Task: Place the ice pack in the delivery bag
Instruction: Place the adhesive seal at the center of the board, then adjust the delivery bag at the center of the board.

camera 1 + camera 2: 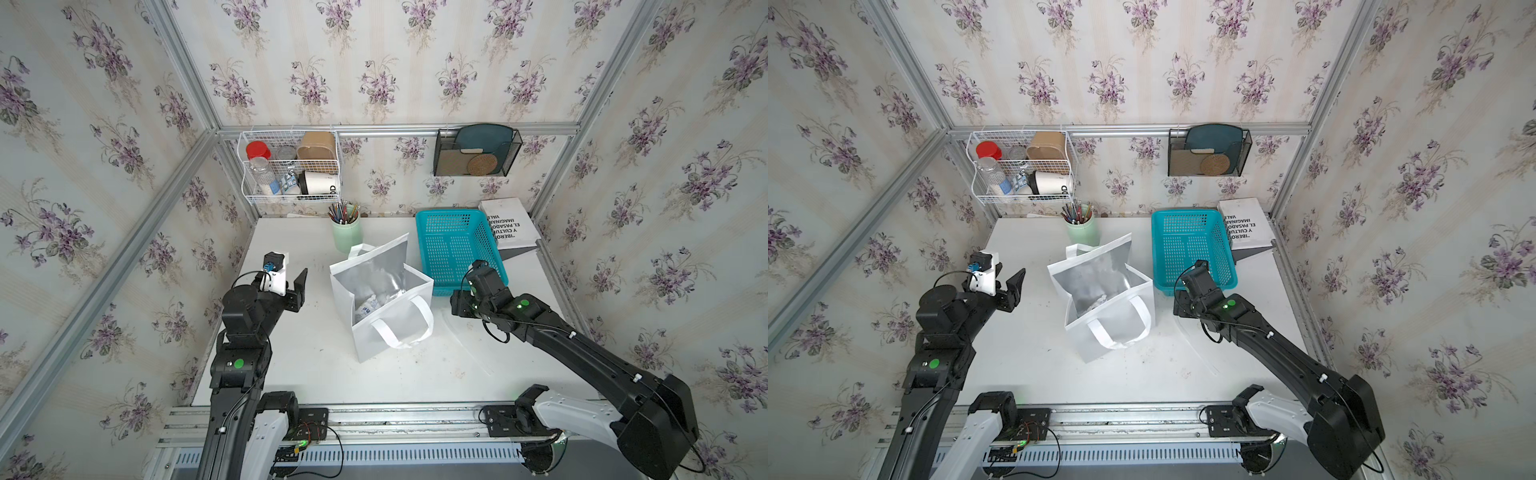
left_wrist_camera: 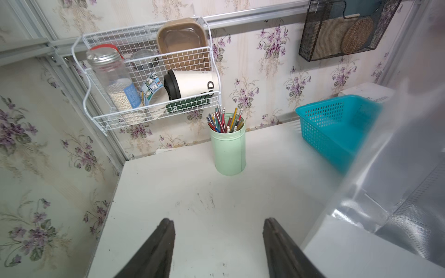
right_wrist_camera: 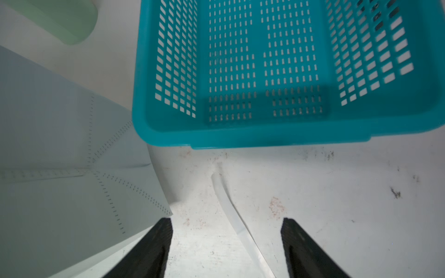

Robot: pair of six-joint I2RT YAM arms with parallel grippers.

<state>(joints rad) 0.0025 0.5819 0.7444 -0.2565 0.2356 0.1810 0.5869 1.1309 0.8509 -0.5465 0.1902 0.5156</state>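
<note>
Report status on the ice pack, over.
Left gripper open, empty. Right gripper open, empty. Ice pack inside delivery bag. Nothing blocking.

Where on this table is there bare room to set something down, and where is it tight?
Widest bare patch: the table front, between the delivery bag and the near rail. A second lies left, bordered by the wall, the green pencil cup and the bag. Crowded: back right, where the turquoise basket, the book and bag sit close.
</note>
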